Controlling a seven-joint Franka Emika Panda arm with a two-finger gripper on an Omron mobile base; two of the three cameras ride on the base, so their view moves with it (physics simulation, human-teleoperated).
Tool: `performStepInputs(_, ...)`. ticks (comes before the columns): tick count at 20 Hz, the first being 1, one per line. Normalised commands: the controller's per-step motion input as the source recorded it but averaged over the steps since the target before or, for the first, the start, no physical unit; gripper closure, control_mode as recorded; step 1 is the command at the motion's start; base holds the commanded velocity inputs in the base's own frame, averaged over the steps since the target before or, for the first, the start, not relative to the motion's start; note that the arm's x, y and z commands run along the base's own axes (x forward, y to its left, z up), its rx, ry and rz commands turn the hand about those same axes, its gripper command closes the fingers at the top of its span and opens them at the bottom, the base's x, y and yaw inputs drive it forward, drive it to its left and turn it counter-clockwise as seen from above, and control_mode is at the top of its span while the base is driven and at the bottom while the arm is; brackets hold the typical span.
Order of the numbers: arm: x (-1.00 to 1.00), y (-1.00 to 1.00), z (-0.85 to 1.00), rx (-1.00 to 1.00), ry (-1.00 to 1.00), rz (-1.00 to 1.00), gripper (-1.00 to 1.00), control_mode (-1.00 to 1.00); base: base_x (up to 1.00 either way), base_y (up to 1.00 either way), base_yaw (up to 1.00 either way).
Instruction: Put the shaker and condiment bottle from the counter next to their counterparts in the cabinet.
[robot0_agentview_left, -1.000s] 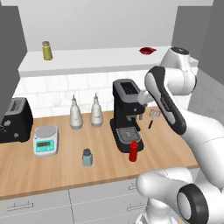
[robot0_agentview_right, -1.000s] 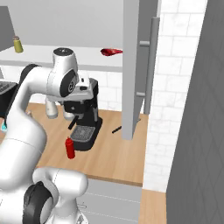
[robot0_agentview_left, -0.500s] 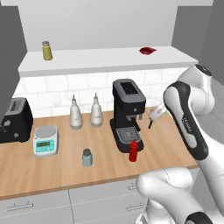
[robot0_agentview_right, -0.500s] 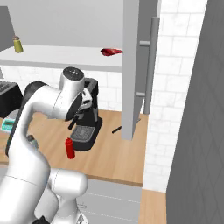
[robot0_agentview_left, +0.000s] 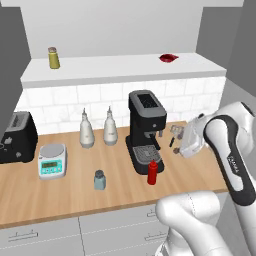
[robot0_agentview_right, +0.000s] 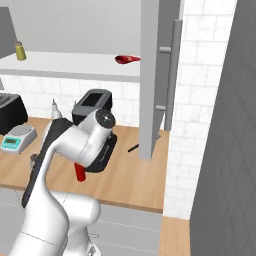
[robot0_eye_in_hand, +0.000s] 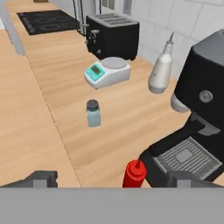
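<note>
Upright, slim red condiment bottle (robot0_agentview_left: 153, 171), pointed nozzle

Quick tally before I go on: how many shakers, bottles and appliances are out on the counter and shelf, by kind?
Shakers: 2, the blue-grey shaker on the counter, the olive-yellow shaker on the shelf.
Bottles: 3, the red squeeze bottle, two white bottles.
Appliances: 3, coffee machine, toaster, scale.
Red packet: 1.
Total: 9.

On the long light-brown wooden counter (robot0_agentview_left: 65, 192), the slim red squeeze condiment bottle (robot0_agentview_left: 153, 172) is standing just before the black coffee machine (robot0_agentview_left: 145, 130). The small blue-grey shaker (robot0_agentview_left: 99, 179) is sitting left of it, with the digital kitchen scale (robot0_agentview_left: 52, 160) farther left, seemingly apart from the black toaster (robot0_agentview_left: 17, 136).
</note>
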Motion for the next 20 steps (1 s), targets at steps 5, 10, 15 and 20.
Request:
performStepInputs(5, 0.0, 0.0, -0.46, 0.18, -0.11, 0.33, -1.0, -1.0, 0.0, 0.0, 0.0)
performStepInputs(10, 0.0, 0.0, -0.45, 0.08, -0.07, 0.37, -1.0, -1.0, 0.0, 0.0, 0.0)
performStepInputs(15, 0.0, 0.01, -0.26, 0.0, -0.04, 0.27, -1.0, -1.0, 0.0, 0.0, 0.0)
performStepInputs(20, 0.0, 0.0, 0.0, 0.0, 0.0, 0.0, -1.0, -1.0, 0.0, 0.0, 0.0)
